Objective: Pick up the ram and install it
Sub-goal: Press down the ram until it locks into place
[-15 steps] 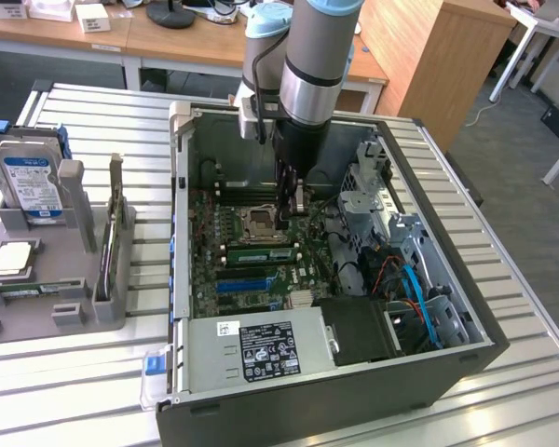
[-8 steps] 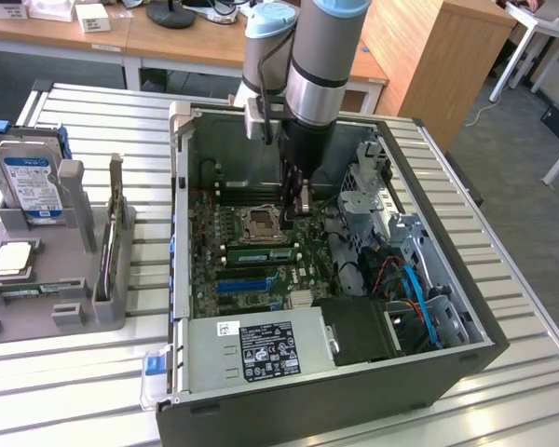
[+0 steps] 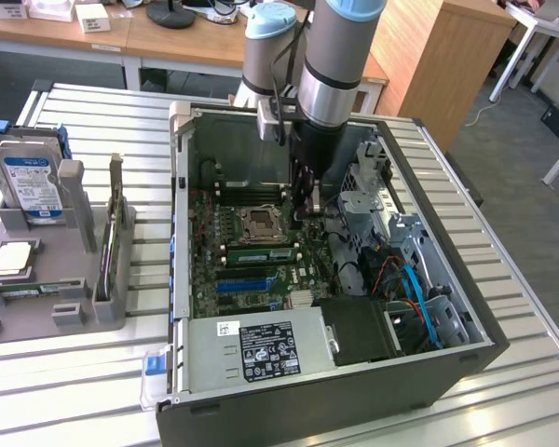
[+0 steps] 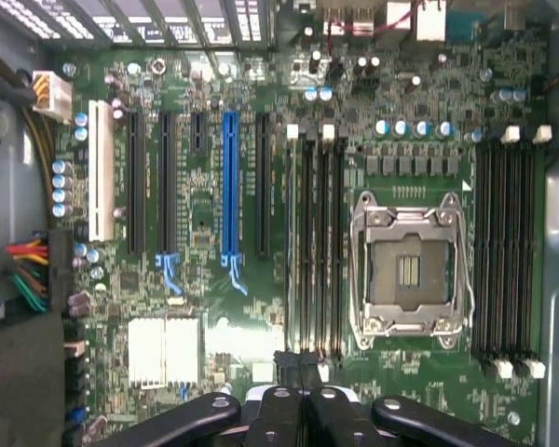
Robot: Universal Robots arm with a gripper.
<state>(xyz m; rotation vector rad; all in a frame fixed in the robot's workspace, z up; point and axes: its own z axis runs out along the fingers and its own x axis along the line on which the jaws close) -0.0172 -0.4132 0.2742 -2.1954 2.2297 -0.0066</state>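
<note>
even, bright overhead light; soft shadow inside the computer case (image 3: 261, 168); slight glare on the table slats (image 3: 93, 102); wrist view perhaps mildly soft.

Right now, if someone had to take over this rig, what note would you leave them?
Pincer: down inside the open computer case, low over the motherboard. Grip state can't be judged.
The ram: I can't confirm it is in the pincer or seated.
Position: in the wrist view the pincer tip sits at the end of the memory slots beside the empty CPU socket.
Done: approach to the slots.
Left: confirm the ram is seated.
</note>
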